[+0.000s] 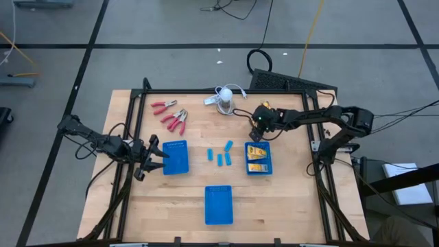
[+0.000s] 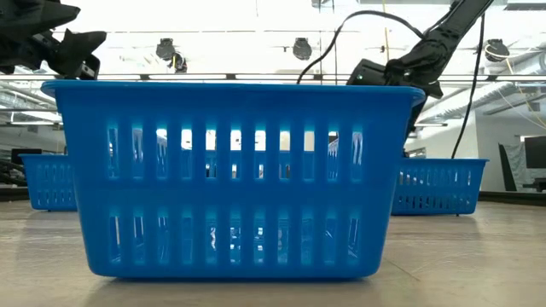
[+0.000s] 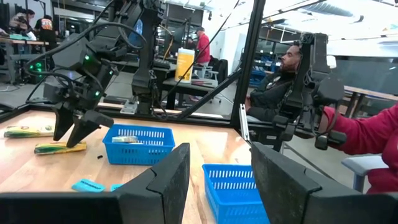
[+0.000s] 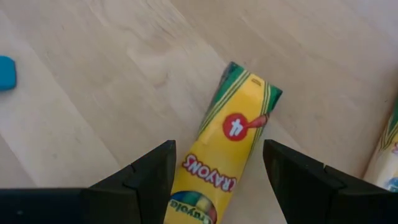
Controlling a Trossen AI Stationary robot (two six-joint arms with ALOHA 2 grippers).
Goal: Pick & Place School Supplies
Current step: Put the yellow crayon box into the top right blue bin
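Right gripper: jaws spread, poised over a yellow crayon box lying flat on bare wood; the box is framed between the two fingers, its length running out ahead of them, an alignment judged to suit a pinch across the narrow sides; nothing is pinched yet. A second box's edge is glimpsed just outside one jaw, and a light-blue block well outside the other. In the high view the right gripper is placed just beyond the right basket, in which yellow boxes are already gathered, so that basket is judged to be the destination for this kind. Left gripper: jaws spread and empty, held level beside the left basket, with the near-edge basket seen through the gap between them; judged to be waiting. Blue blocks are grouped between the left basket and the right one; red-handled pliers lie near the far edge, unsorted. A third basket is set at the near edge and fills the low view. Surface: pale wooden table in a dark frame, with a white round object on a cable at the far edge. Room: grey floor with dark lines, workshop benches, seated people beyond the table, one red sleeve close by.
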